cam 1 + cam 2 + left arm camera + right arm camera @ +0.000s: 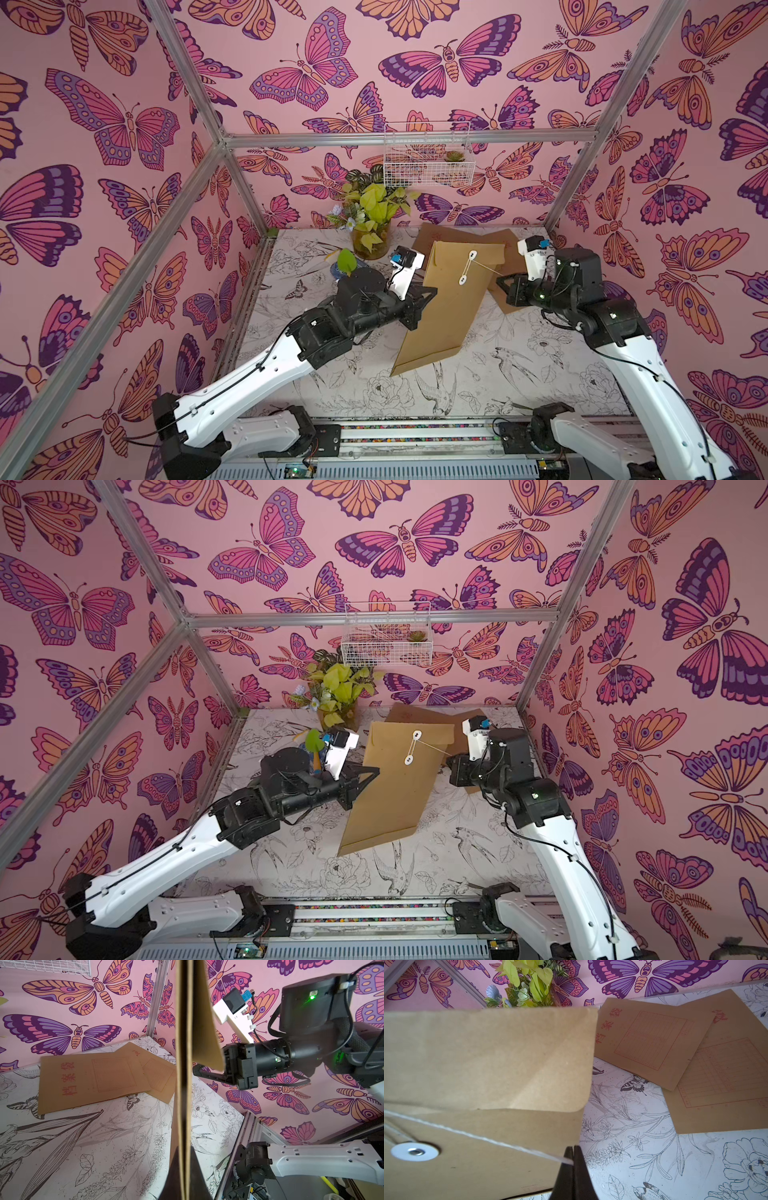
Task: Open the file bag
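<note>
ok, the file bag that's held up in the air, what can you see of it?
The file bag is plain brown kraft paper, lifted and tilted, closure side up. Its round-cornered flap is folded down, not yet open. A pale string loops between an upper disc and a lower disc, both white; its tail runs taut to the right end effector, shut on it. The left end effector is shut on the bag's side edge. Whether its low corner touches the table is unclear.

The file bag (446,307) is a brown kraft envelope, lifted and tilted, flap (453,251) end high, closed end low. The flap lies folded down; a white string (484,267) loops between two white discs (472,254) and runs taut past the right edge
</note>
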Available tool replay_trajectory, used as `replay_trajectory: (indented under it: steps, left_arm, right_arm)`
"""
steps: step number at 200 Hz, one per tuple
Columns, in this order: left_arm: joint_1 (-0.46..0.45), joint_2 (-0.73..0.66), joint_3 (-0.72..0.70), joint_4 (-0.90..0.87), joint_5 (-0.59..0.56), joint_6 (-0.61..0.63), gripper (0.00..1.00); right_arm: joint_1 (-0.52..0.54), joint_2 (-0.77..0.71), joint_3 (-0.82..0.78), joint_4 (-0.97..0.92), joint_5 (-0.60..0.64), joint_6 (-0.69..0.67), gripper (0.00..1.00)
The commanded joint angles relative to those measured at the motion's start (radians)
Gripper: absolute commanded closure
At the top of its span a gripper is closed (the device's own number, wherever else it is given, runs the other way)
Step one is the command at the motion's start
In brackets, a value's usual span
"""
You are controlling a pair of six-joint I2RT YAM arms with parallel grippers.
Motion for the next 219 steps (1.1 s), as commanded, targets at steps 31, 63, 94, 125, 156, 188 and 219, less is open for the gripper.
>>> replay_trajectory:
  steps: [31,63,94,125,156,188,219]
  left_arm:
    - [0.006,-0.005,0.023,-0.027,-0.018,0.041,0.99]
    - [0.005,-0.014,0.025,-0.049,-0.005,0.057,0.99]
    - [0.005,-0.029,0.015,-0.054,-0.007,0.053,0.99]
    - [0.005,-0.036,0.022,-0.078,-0.008,0.071,0.99]
    - [0.005,-0.029,0.054,-0.127,-0.004,0.1,0.99]
    - [0.006,0.002,0.096,-0.196,0.033,0.141,0.99]
    - [0.005,0.032,0.125,-0.246,0.063,0.165,0.99]
  right_arm:
    - [-0.023,0.008,-0.023,0.004,0.005,-0.006,1.0]
    - [-0.037,0.019,-0.022,0.001,-0.018,-0.006,1.0]
    - [-0.043,0.008,-0.02,-0.01,-0.019,-0.009,1.0]
    - [-0.064,0.005,-0.019,-0.035,-0.023,-0.027,1.0]
    - [-0.102,-0.002,-0.017,-0.047,-0.045,-0.037,1.0]
    - [-0.139,-0.001,-0.009,-0.052,-0.084,-0.047,1.0]
    - [-0.145,0.011,0.024,-0.05,-0.129,-0.066,1.0]
